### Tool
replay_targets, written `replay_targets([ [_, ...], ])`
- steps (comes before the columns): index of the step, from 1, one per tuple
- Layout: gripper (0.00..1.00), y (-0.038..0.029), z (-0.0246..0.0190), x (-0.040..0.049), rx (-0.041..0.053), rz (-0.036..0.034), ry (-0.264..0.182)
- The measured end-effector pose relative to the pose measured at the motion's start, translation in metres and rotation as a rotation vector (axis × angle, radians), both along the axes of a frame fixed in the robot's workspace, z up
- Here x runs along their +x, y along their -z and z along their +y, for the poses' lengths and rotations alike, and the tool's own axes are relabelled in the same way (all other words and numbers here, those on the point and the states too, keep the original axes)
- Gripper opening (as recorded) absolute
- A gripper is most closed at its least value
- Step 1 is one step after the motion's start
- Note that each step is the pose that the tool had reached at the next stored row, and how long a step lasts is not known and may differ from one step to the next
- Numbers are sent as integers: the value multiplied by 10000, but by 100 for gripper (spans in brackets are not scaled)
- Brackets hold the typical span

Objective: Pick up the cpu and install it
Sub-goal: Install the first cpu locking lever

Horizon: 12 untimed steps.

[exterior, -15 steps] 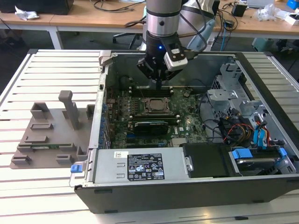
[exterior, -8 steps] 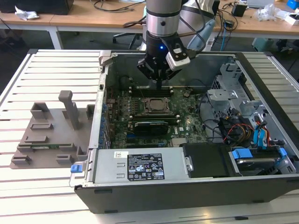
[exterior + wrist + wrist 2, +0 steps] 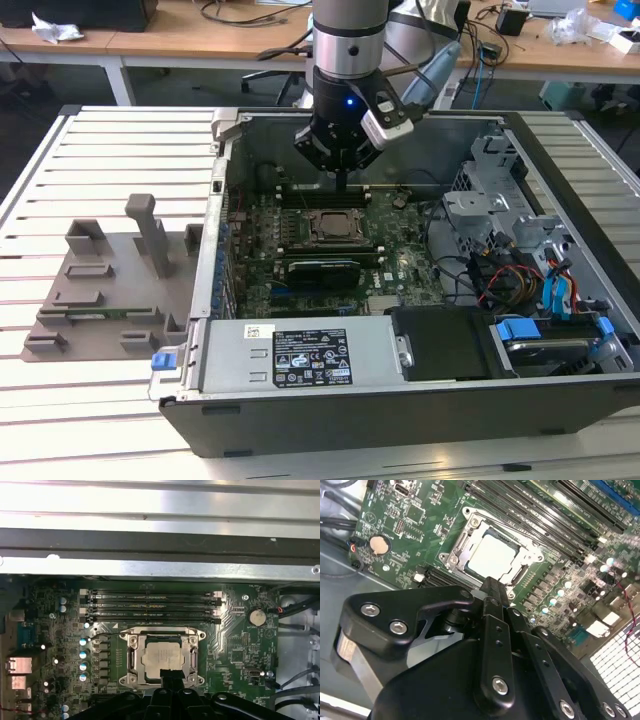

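Observation:
The cpu (image 3: 330, 222) is a pale silver square lying flat inside the metal socket frame (image 3: 303, 226) on the green motherboard, within the open computer case. Both wrist views show it seated in the frame, cpu (image 3: 492, 557) and cpu (image 3: 162, 655). My gripper (image 3: 341, 181) hangs a little above the board, just behind the socket in the exterior view. Its black fingers (image 3: 495, 597) are pressed together with nothing between them. In the first wrist view the gripper (image 3: 172, 676) tip overlaps the socket's near edge.
Memory slots (image 3: 150, 607) run beside the socket. A long black card (image 3: 322, 270) lies in front of it, and the power supply (image 3: 300, 355) sits nearer still. A drive cage with cables (image 3: 520, 260) fills the exterior view's right. A grey fixture tray (image 3: 100, 280) lies outside the case.

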<state>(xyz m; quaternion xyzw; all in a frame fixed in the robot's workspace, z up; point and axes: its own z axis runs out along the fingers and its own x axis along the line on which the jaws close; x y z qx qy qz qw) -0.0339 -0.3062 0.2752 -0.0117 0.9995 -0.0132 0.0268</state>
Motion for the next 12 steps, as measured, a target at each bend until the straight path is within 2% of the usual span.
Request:
replay_targets([
  [2, 11, 0, 0, 0, 0, 0, -179],
  [7, 11, 0, 0, 0, 0, 0, -997],
  [11, 11, 0, 0, 0, 0, 0, -1025],
  [12, 11, 2, -1, 4, 7, 119, -1028],
])
